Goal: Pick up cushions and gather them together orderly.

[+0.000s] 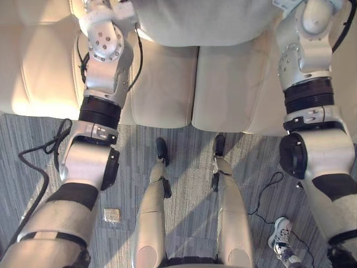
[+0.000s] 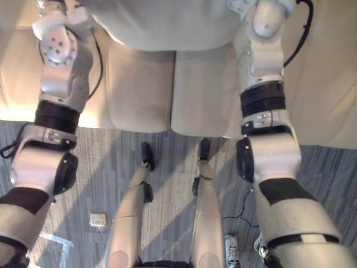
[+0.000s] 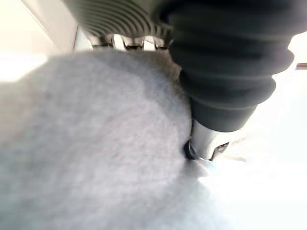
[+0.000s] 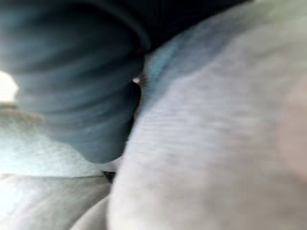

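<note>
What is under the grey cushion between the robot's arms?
Below the grey cushion the cream sofa seat shows, two pads meeting at a seam. The part directly beneath the cushion is covered, so whether anything lies there cannot be seen.

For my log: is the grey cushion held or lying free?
Held: the left hand and right hand press the grey cushion from opposite sides.

The cushion (image 1: 201,22) is plain pale grey with a soft, felt-like surface. The sofa (image 1: 162,84) is smooth cream. The carpet (image 1: 184,151) is grey with fine darker streaks. A sneaker (image 1: 280,234) is white with dark laces.
</note>
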{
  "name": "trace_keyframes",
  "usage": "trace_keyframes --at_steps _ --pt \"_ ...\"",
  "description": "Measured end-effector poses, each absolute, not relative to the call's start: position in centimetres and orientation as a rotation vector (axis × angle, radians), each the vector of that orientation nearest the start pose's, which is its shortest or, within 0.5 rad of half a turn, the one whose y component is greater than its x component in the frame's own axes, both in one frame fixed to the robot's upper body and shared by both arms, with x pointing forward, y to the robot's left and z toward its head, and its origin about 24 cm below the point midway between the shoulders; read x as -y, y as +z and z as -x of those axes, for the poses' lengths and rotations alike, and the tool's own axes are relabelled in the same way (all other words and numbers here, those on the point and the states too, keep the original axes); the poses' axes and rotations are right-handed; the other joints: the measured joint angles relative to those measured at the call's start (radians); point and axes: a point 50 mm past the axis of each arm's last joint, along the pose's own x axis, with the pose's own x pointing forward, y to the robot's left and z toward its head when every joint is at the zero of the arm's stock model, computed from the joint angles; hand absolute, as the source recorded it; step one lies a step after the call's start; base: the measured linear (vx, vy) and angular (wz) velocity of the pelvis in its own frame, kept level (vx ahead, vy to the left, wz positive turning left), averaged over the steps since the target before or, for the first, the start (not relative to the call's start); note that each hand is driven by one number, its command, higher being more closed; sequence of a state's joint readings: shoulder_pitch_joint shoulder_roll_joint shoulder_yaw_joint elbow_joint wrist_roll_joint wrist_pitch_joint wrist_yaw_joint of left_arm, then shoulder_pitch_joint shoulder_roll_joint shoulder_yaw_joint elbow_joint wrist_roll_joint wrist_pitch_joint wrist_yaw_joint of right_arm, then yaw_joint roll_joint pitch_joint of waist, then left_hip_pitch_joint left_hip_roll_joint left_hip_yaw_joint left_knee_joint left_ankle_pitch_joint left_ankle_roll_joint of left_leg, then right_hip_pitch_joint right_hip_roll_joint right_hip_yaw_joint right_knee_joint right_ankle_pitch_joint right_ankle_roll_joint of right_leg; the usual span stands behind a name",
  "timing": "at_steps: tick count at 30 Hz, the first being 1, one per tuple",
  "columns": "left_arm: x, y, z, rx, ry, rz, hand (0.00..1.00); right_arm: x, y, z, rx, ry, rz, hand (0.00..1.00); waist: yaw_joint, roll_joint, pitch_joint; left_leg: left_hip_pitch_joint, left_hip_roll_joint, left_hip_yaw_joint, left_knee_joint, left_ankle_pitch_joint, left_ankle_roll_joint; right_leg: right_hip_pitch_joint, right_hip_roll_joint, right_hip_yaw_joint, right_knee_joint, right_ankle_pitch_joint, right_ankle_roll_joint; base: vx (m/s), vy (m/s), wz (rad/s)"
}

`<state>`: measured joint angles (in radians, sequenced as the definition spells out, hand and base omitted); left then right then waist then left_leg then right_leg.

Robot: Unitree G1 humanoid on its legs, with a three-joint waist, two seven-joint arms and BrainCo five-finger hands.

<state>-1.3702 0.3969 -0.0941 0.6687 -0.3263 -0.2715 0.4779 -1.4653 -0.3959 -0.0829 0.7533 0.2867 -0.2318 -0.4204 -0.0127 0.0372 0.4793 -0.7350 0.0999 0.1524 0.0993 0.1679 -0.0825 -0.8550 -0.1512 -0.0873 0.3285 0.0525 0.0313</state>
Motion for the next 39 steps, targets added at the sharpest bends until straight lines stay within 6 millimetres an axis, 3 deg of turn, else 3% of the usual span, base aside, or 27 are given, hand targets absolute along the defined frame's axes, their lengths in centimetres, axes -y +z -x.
trace_keyframes --at_steps 4,8,15,20,22,23,24,25,28,29,30,31,32,34,35,39 --pt "-15.2 40.6 -36.0 0.970 0.282 0.125 0.00 20.3 41.9 -35.5 0.953 -0.378 -0.347 0.00 -0.003 0.000 0.000 0.002 -0.002 0.001 -0.018 0.015 0.003 -0.001 -0.002 -0.007 0.000 0.003 -0.002 0.00 -0.008 0.04" --pt "-15.8 41.8 -35.5 0.983 0.301 0.118 0.00 21.2 43.5 -34.2 1.006 -0.347 -0.435 0.00 -0.001 0.000 0.000 0.002 0.000 0.005 -0.018 0.015 0.003 -0.002 -0.002 -0.009 -0.001 0.005 -0.002 0.00 0.000 0.00" --pt "-17.8 43.7 -34.6 1.001 0.271 0.271 0.00 22.4 45.9 -32.2 1.069 -0.261 -0.497 0.00 0.006 -0.002 0.001 0.021 0.015 0.033 -0.010 0.015 0.003 0.013 0.003 -0.010 -0.003 0.022 -0.006 0.00 -0.017 -0.07" --pt "-19.9 42.5 -33.5 1.050 0.233 0.364 0.00 23.4 43.2 -31.5 1.096 -0.232 -0.439 0.00 0.011 -0.004 -0.001 0.094 0.029 0.043 0.001 -0.007 0.000 0.087 0.012 -0.010 -0.008 0.020 -0.006 -0.01 -0.046 -0.08" --pt "-20.9 39.4 -32.5 1.083 0.212 0.344 0.00 23.9 38.8 -31.0 1.084 -0.219 -0.363 0.00 0.013 -0.005 -0.002 0.141 0.031 0.049 0.020 -0.034 0.007 0.144 0.013 -0.008 -0.012 -0.001 -0.004 0.00 -0.065 -0.08" --pt "-20.9 38.7 -32.4 1.079 0.210 0.340 0.00 24.0 37.9 -31.1 1.070 -0.221 -0.350 0.00 0.013 -0.005 -0.002 0.149 0.031 0.049 0.020 -0.036 0.005 0.152 0.013 -0.008 -0.012 -0.005 -0.003 0.02 -0.049 0.00" --pt "-21.0 35.9 -32.3 1.046 0.207 0.305 0.00 25.0 34.3 -31.0 1.005 -0.244 -0.317 0.00 0.013 -0.008 -0.013 0.182 0.029 0.048 0.018 -0.047 0.002 0.184 0.013 -0.011 -0.010 -0.023 0.005 0.00 0.000 0.00" --pt "-21.0 34.8 -32.3 1.031 0.205 0.297 0.00 25.4 33.1 -31.0 0.980 -0.256 -0.306 0.00 0.014 -0.006 -0.025 0.184 0.029 0.046 0.017 -0.049 0.004 0.188 0.011 -0.016 -0.010 -0.028 0.004 0.05 -0.054 0.08" --pt "-20.2 26.0 -32.1 0.852 0.207 0.324 0.00 27.5 24.2 -30.2 0.785 -0.380 -0.277 0.00 0.014 -0.007 -0.085 0.228 0.025 0.037 -0.010 -0.044 -0.002 0.232 0.007 -0.028 -0.015 -0.041 0.004 0.10 -0.033 0.12" --pt "-19.3 21.4 -31.8 0.722 0.207 0.340 0.00 27.6 20.0 -29.5 0.677 -0.421 -0.288 0.00 0.012 -0.008 -0.091 0.267 0.024 0.028 -0.018 -0.043 -0.005 0.275 0.007 -0.044 -0.020 -0.049 0.005 0.14 -0.035 0.17" --pt "-18.5 18.6 -31.3 0.639 0.206 0.346 0.00 27.4 17.5 -28.8 0.610 -0.438 -0.291 0.00 0.013 -0.010 -0.101 0.288 0.024 0.026 -0.027 -0.046 -0.008 0.295 0.005 -0.049 -0.021 -0.058 0.003 0.16 -0.045 0.18" --pt "-17.5 14.1 -30.0 0.494 0.204 0.345 0.00 26.6 13.5 -27.6 0.488 -0.452 -0.285 0.00 0.014 -0.012 -0.129 0.311 0.024 0.023 -0.031 -0.054 -0.011 0.320 0.004 -0.060 -0.021 -0.069 0.004 0.10 -0.025 0.11" --pt "-17.1 12.6 -29.5 0.442 0.201 0.344 0.00 26.4 12.2 -27.1 0.447 -0.456 -0.280 0.00 0.015 -0.013 -0.138 0.321 0.024 0.022 -0.032 -0.058 -0.012 0.331 0.003 -0.062 -0.022 -0.073 0.005 0.13 -0.031 0.09" --pt "-16.2 6.8 -26.6 0.230 0.197 0.344 0.00 25.1 6.4 -24.4 0.243 -0.462 -0.266 0.00 0.020 -0.015 -0.172 0.390 0.027 0.023 -0.041 -0.076 -0.013 0.401 0.000 -0.070 -0.027 -0.094 0.009 0.13 -0.021 0.05" --pt "-16.2 5.7 -25.9 0.192 0.199 0.344 0.00 24.8 5.4 -23.9 0.197 -0.462 -0.256 0.00 0.020 -0.016 -0.180 0.406 0.027 0.024 -0.044 -0.080 -0.015 0.418 0.000 -0.071 -0.030 -0.097 0.011 0.12 -0.005 0.02" --pt "-16.5 -2.9 -21.5 -0.183 0.221 0.284 0.00 23.6 -3.2 -19.1 -0.186 -0.475 -0.220 0.00 0.024 -0.025 -0.269 0.520 0.030 0.036 -0.044 -0.128 -0.009 0.549 0.010 -0.070 -0.081 -0.109 0.023 0.07 0.012 -0.07"
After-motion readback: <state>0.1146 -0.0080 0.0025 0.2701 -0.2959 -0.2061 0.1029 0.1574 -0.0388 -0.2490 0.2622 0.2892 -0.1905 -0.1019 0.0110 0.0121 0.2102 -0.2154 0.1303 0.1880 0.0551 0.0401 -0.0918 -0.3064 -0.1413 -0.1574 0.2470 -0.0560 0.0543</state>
